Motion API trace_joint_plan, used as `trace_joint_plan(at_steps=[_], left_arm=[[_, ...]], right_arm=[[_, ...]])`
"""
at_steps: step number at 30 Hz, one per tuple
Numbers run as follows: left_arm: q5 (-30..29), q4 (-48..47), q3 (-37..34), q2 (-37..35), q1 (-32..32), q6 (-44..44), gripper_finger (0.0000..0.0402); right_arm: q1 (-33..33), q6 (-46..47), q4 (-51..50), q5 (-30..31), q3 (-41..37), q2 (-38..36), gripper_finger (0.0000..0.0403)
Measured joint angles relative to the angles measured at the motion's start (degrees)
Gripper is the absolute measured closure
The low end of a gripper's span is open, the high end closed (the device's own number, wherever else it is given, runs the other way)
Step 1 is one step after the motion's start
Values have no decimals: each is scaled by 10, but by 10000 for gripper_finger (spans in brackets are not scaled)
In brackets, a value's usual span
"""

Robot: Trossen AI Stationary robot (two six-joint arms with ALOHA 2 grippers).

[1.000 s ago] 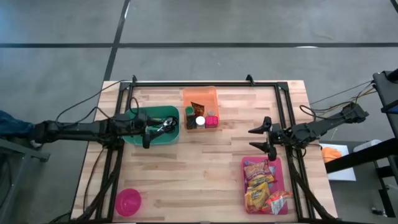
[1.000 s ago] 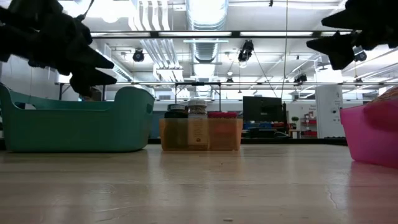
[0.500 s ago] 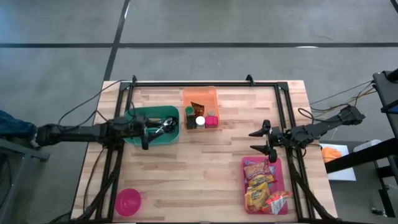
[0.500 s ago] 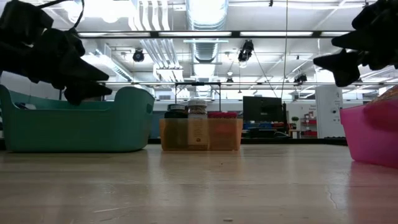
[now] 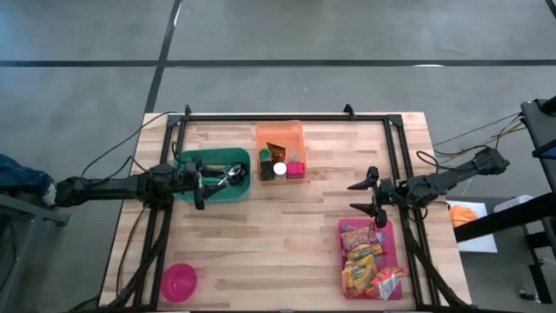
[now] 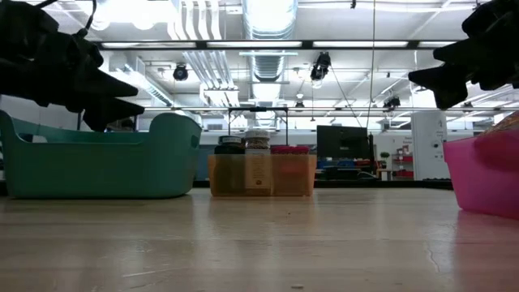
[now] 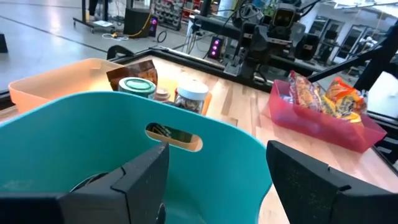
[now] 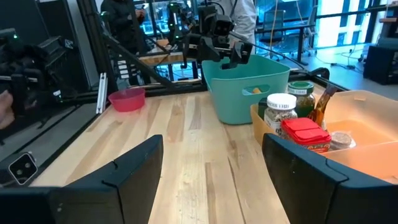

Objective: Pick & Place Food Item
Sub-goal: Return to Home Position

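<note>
Several colourful snack packets (image 5: 365, 261) lie in a pink tray (image 5: 396, 252) at the near right. My right gripper (image 5: 354, 195) hangs open just past the tray's far end, above the bare table, pointing at the table's left; in the low view it (image 6: 434, 81) is well above the tray (image 6: 486, 174). My left gripper (image 5: 200, 185) hangs open over the left part of a teal bin (image 5: 228, 193), its fingers (image 7: 143, 180) above the bin's hollow. Neither gripper has anything between its fingers.
An orange bin (image 5: 280, 132) with jars and a brown packet stands at the far middle, next to the teal bin, which holds dark and shiny items (image 5: 231, 176). A pink bowl (image 5: 180, 280) sits at the near left. Bare wood lies between the bins and the tray.
Both grippers have sunk a little, staying open. My left gripper has also drawn back slightly toward the table's left edge over the teal bin. Nothing on the table has moved.
</note>
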Motion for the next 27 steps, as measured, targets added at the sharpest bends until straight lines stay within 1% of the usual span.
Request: trace_joint_plan(at_steps=[27], left_arm=[[-1,-9,0,0,0,0,132]], right_arm=[[0,0,0,0,0,1,133]])
